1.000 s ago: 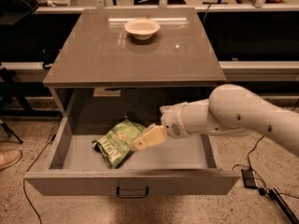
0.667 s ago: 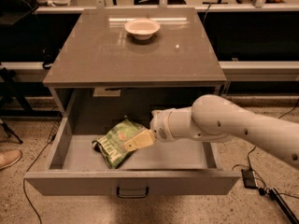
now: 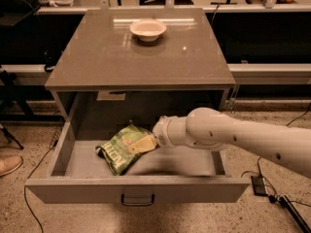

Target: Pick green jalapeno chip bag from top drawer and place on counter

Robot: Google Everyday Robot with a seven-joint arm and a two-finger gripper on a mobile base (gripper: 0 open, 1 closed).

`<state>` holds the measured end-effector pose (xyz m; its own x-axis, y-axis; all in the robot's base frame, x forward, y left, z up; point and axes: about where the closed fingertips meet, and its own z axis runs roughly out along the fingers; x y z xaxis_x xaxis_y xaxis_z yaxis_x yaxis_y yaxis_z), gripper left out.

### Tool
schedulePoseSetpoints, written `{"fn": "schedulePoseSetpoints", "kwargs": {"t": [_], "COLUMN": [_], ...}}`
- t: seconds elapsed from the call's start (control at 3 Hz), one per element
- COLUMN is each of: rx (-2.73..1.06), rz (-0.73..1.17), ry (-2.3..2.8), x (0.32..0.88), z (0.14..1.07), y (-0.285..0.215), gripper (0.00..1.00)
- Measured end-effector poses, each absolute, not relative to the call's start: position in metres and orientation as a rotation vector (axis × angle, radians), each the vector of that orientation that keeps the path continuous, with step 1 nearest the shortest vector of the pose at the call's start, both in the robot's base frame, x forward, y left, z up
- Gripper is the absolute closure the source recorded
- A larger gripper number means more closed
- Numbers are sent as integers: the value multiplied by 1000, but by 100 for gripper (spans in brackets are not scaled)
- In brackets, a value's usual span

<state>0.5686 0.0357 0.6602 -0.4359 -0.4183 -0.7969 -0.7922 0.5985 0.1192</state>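
The green jalapeno chip bag [image 3: 120, 147] lies in the open top drawer [image 3: 136, 189], left of centre. It is crinkled, with white lettering. My gripper [image 3: 140, 144] reaches in from the right on a thick white arm and comes down over the bag's right side, its pale fingers open above the bag. The drawer is pulled out, and its small dark handle [image 3: 137, 200] is at front centre. The counter [image 3: 97, 57] is the glossy grey-brown top of the cabinet above the drawer.
A white bowl [image 3: 148, 29] stands at the back centre of the counter. A shoe [image 3: 8, 164] is on the floor at left. Cables and a dark adapter [image 3: 257, 184] lie on the floor at right. A shelf runs behind the cabinet.
My arm has pushed further left into the drawer. The gripper has moved from beside the bag's right edge to above the bag. The bag has not visibly shifted.
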Motion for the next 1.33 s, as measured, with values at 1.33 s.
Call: {"fn": "schedulePoseSetpoints", "kwargs": {"t": [1.33], "rx": [-975], "rz": [608], "ry": [2152], "x": [575], "z": [608], "y": [45], "gripper": [25]}}
